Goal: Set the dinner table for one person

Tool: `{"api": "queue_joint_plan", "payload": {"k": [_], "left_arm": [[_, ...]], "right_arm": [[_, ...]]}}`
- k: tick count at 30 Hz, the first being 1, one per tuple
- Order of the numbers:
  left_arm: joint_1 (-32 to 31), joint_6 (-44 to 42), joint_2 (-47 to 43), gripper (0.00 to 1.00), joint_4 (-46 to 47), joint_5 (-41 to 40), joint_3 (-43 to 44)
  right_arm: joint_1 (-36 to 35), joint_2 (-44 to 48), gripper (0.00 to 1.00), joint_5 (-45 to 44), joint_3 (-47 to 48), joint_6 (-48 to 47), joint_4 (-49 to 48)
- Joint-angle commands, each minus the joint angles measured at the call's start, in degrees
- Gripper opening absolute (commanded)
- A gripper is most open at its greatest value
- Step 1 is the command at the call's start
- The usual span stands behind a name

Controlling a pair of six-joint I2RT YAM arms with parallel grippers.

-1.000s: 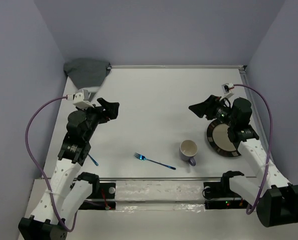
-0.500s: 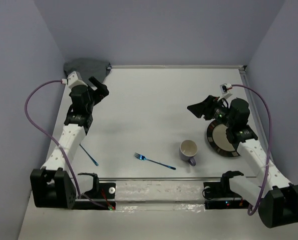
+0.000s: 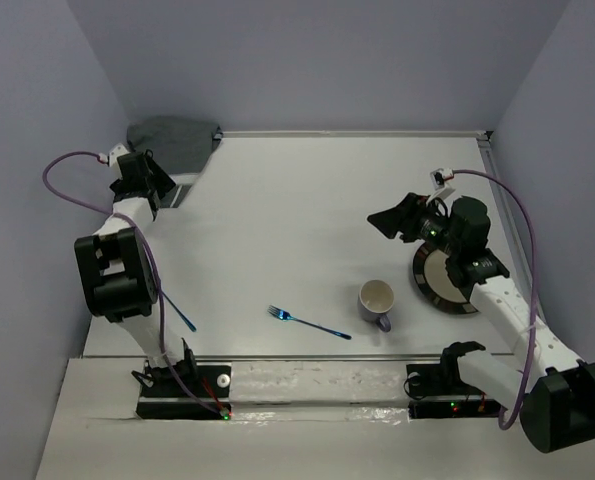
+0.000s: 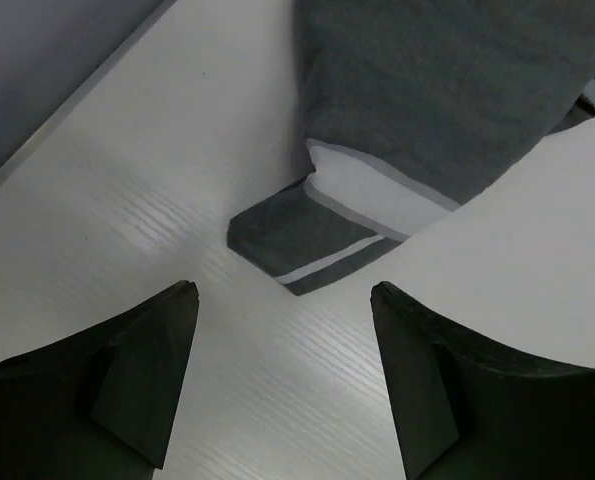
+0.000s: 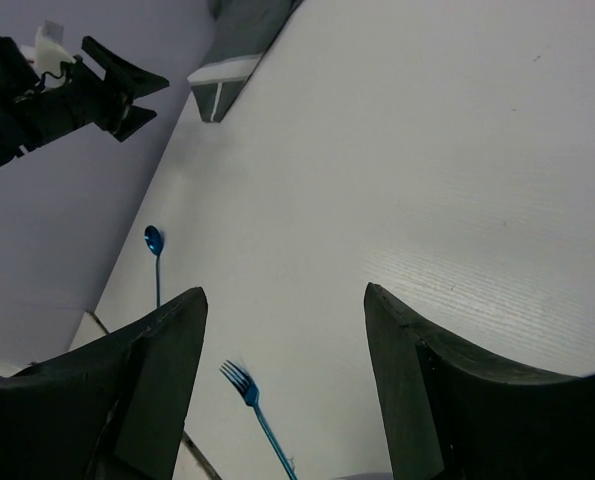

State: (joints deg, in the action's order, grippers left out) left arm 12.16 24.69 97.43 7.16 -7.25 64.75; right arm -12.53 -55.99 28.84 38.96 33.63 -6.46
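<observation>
Plainly at the start of the job, the large matte-white rectangular bench (image 3: pixel 307 200) fills the overhead view with no place laid on it. The dark grey cloth placemat with pale stripes (image 3: pixel 172 140) lies bunched and folded in the upper left corner of the frame, against the wall. The left pincer (image 3: pixel 145 176) hangs just over its folded corner, with jaws spread and nothing between them. In the left wrist view that striped corner (image 4: pixel 317 240) sits just beyond the open pincer (image 4: pixel 282 300).

The tableware is scattered across the lower half of the overhead frame. A round dark-rimmed plate with a cream centre (image 3: pixel 439 287) sits at lower right, partly under the right arm. A lavender ceramic mug (image 3: pixel 377 300) stands just to its left. A slim metallic-blue fork (image 3: pixel 307 322) lies at lower centre, well apart from a matching blue spoon (image 3: pixel 182 318) at lower left. The right pincer (image 3: pixel 387 222) hovers above bare bench at centre right, also released and empty.

By these views nothing is arranged. The mat must be spread flat, then the plate set on it, the cutlery laid beside the plate and the mug placed near. Fetching the mat looks like the step in hand.
</observation>
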Motion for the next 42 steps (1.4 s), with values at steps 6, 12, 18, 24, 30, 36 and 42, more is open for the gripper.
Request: {"api": "queue_joint_plan", "payload": {"k": [6,12,18,24,30,36,42], "left_arm": [[2.3,-3.9,13.5,0.81,-0.2,8.4,10.8],[2.3,-3.9,22.4,0.74,-3.6,12.8,19.4],[1.4,3.0,20.5,0.0,1.4,19.8,17.5],[-4.9,12.4,5.4,0.0,10.4,29.5,17.8],[-15.1,14.9,-3.6,0.0,12.4,28.3,20.6],[-20.2,14.2,-5.7,0.0,10.9,27.4,20.2],[-25.2,12.9,-6.5,0.0,10.8,25.7,15.1]], "right_arm": [[-3.0,-1.3,0.7,-1.9,2.0,-2.2,-1.2],[-4.4,-2.6,0.69,-1.4,2.7,-2.9,-1.0],[-5.6,-4.5,0.69,-2.7,3.5,-3.8,-1.1],[-9.1,-9.0,0.71,-4.2,5.6,-5.6,-0.1],[-12.1,-10.4,0.91,-8.7,8.7,-9.2,3.9],[-12.1,-10.5,1.0,-11.4,11.4,-10.3,6.5],[-12.1,-14.3,1.0,-13.0,14.1,-10.8,8.2]]}}
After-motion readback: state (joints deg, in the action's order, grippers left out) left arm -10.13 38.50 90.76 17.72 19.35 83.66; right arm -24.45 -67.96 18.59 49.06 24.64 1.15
